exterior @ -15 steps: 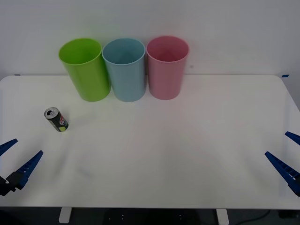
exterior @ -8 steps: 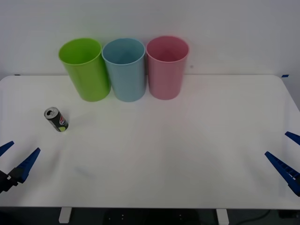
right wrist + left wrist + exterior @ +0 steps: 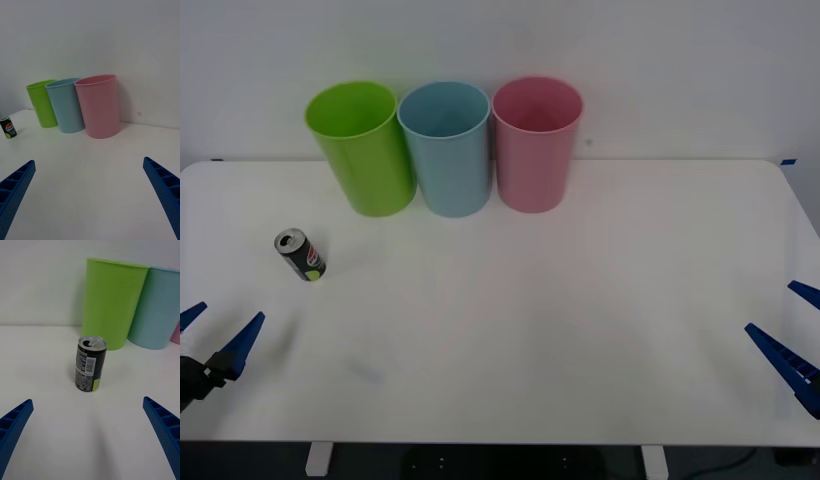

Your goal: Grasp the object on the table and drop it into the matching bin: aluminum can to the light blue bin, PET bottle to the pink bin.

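From the front view, we see the small black aluminum can (image 3: 300,254) with its silver top standing upright on the wide white table (image 3: 580,300), on the robot's left side, out in front of the row of bins at the far edge. There the lime green plastic bin (image 3: 362,148), the tall light blue plastic bin (image 3: 446,148) and the tall pink plastic bin (image 3: 536,144) stand side by side. Our left gripper (image 3: 215,332) is moving at the near left corner, blue fingers spread wide and holding nothing; the can lies ahead of it and a little inward. Our right gripper (image 3: 792,335) sits at the near right edge, also wide open and empty, well apart from the can. We judge the left arm the nearer one for the grasp.

In the right wrist view, the can (image 3: 8,128) is far off, beside the green bin (image 3: 42,103), with the light blue bin (image 3: 66,105) and pink bin (image 3: 98,106) closer.

In the left wrist view, the can (image 3: 90,363) stands straight ahead between the open blue fingers (image 3: 161,429), its long axis vertical, so we judge a forward reach should bring the fingers around its sides.
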Action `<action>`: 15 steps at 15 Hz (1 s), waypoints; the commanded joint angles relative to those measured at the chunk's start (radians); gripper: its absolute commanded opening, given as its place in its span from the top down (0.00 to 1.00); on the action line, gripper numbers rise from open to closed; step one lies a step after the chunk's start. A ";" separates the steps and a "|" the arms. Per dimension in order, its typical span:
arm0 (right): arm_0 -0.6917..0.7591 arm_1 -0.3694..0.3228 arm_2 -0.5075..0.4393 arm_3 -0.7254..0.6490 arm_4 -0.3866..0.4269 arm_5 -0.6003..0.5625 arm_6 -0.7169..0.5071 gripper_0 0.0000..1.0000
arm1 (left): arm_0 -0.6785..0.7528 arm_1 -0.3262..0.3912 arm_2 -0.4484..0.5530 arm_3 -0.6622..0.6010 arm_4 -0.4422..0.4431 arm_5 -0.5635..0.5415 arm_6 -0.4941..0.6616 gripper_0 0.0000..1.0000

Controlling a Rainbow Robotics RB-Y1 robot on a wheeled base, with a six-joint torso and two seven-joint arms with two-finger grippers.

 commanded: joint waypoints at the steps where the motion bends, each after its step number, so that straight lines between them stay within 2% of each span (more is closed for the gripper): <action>1: 0.000 0.000 0.000 0.000 0.000 0.000 0.000 0.00 | -0.079 0.000 -0.013 0.085 -0.007 0.000 -0.036 0.00; 10: 0.000 0.000 0.000 0.000 0.000 0.000 0.000 0.00 | -0.292 0.000 -0.047 0.315 -0.037 0.023 -0.156 0.00; 15: 0.000 0.000 0.000 0.000 0.000 0.000 0.000 0.00 | -0.340 0.000 -0.107 0.336 -0.037 0.115 -0.192 0.00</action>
